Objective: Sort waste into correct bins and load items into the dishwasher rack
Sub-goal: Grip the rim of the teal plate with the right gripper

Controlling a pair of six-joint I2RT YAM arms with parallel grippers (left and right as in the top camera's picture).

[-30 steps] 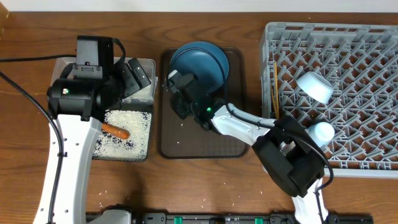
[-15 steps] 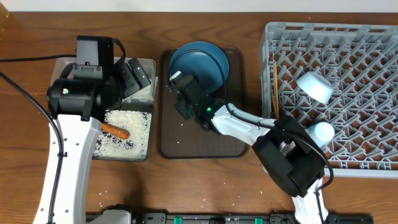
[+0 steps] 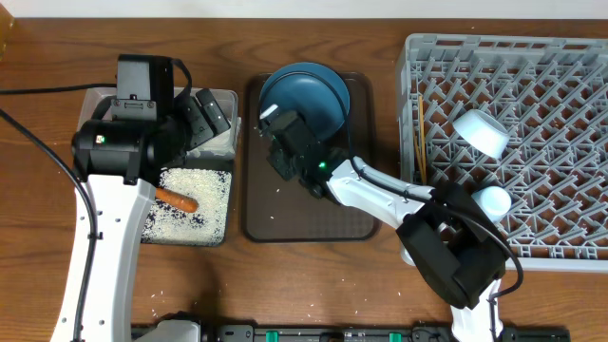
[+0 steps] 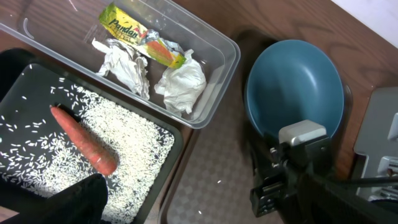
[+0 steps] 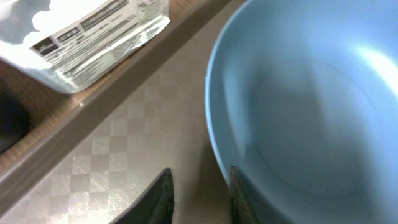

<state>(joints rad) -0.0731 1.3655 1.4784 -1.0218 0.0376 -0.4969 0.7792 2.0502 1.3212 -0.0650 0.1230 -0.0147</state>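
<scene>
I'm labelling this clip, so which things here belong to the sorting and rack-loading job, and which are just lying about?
Part of the job: blue plate, carrot, rice, wrapper, foil, crumpled paper, clear tub, black tray, grey rack, chopsticks, white bowl, pale cup.
Just there: brown serving tray under the plate, wooden table.

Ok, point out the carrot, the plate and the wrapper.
carrot point(image 4: 84, 143), left wrist view, middle of its body.
plate point(image 4: 292, 87), left wrist view, its centre.
wrapper point(image 4: 140, 38), left wrist view, its middle.
</scene>
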